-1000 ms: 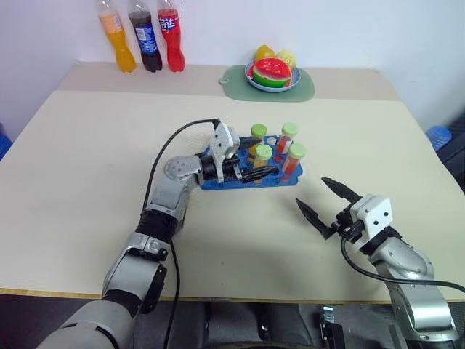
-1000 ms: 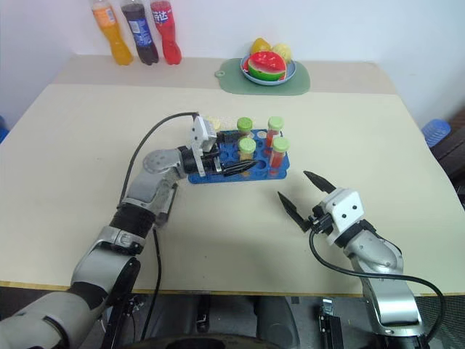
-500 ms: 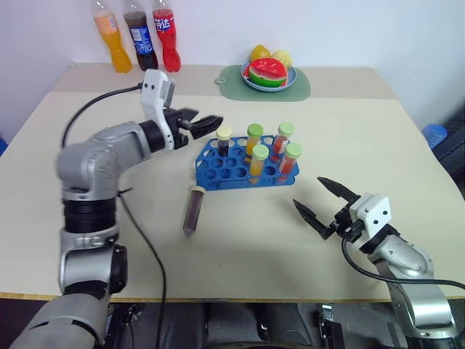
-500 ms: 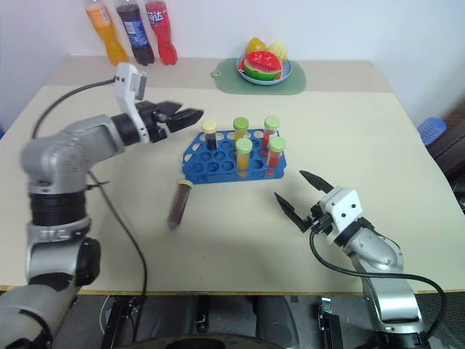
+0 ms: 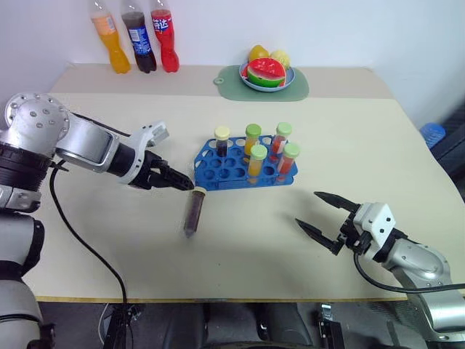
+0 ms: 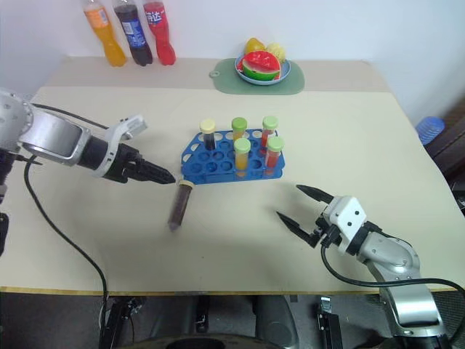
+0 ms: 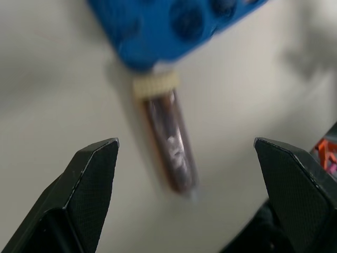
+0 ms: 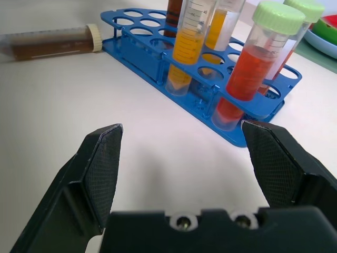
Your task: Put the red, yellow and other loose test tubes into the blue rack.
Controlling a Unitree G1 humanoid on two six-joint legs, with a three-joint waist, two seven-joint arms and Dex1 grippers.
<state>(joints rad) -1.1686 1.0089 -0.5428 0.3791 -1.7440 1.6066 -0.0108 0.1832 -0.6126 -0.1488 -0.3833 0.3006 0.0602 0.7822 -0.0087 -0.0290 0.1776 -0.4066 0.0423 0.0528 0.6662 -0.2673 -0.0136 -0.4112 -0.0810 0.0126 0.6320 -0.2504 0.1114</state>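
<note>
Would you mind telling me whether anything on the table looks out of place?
Yes: one dark brown tube lies flat on the table, cream cap toward the blue rack, while five others stand upright in it.

Five tubes [image 5: 252, 137] stand in the rack [image 5: 240, 171] — one tube [image 5: 193, 211] lies on the table [image 5: 363, 145] before its left corner.

We look down on a pale beige surface [image 5: 109, 254]. Near its middle stands the blue rack [image 5: 234, 169]; just beside the rack's near left corner a dark brown test tube [image 5: 193, 211] lies flat, cream cap toward the rack. Along the far edge stand three soda bottles [image 5: 138, 40] and lies a green mat [image 5: 236, 81] bearing a fruit plate [image 5: 267, 86].
</note>
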